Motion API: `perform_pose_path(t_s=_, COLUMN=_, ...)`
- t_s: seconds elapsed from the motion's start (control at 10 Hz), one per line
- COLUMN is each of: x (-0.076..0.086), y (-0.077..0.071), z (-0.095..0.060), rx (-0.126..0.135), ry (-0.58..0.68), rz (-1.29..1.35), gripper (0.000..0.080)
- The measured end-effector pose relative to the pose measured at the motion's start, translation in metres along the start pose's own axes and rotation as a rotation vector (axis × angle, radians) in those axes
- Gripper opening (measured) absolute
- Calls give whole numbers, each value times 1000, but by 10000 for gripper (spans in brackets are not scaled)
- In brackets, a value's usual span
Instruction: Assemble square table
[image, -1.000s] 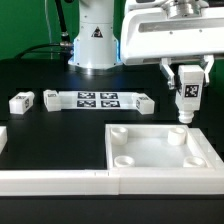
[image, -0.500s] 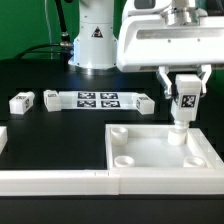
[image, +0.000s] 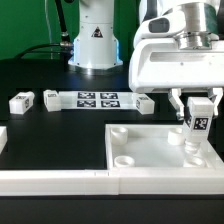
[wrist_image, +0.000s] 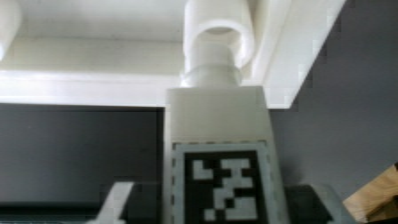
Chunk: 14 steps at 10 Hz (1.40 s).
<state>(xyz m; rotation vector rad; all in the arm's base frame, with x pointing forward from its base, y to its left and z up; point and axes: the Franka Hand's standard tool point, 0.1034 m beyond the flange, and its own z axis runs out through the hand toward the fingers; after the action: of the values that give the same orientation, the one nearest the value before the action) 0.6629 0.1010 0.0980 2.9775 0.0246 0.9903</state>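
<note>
We read the exterior view as a clock face, with twelve o'clock at the far side of the table and three o'clock at the exterior view's right. The arm (image: 165, 60) reaches in from twelve o'clock and hangs over the three o'clock part of the scene, its wrist pointing down at a slant. The gripper (image: 196, 112) is partly closed, its two fingers clamped on opposite sides of an upright table leg (image: 195, 135) whose tag faces six o'clock. The leg's lower end is just above the square tabletop (image: 150, 126), close to the three o'clock rim.

In the wrist view the leg's narrow peg lines up with a round corner socket (wrist_image: 217, 33). The peg has not entered it yet.

The marker board (image: 97, 99) lies flat at eleven o'clock from the tabletop, well apart from it. One loose leg (image: 143, 101) sits just beside the board's three o'clock end. A second loose leg (image: 52, 97) sits at the nine o'clock end, and a third loose leg (image: 21, 101) lies further out.

A long border rail (image: 55, 180) runs along the six o'clock edge. The arm's white housing hides the table surface behind the gripper.
</note>
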Motion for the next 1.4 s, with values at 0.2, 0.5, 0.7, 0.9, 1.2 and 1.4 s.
perform_pose_path(t_s=0.2, x=-2, y=1, z=6, rx=-3, ry=-3, rz=-2, gripper=287)
perform_pose_path(t_s=0.5, x=-2, y=5, z=12, rx=-7, ry=-4, rz=0, gripper=287)
perform_pose_path(t_s=0.7, x=-2, y=1, z=13, rx=-1, ry=11, rz=-1, gripper=287)
perform_pose_path(t_s=0.9, x=-5, y=-4, z=13, rx=4, ry=7, rz=-3, gripper=287)
perform_pose_path(t_s=1.2, x=-12, y=-5, z=18, rx=4, ry=-3, rz=-3, gripper=288)
perform_pose_path(t_s=1.4, x=-19, y=0, z=23, rx=0, ry=-7, rz=-7, gripper=288)
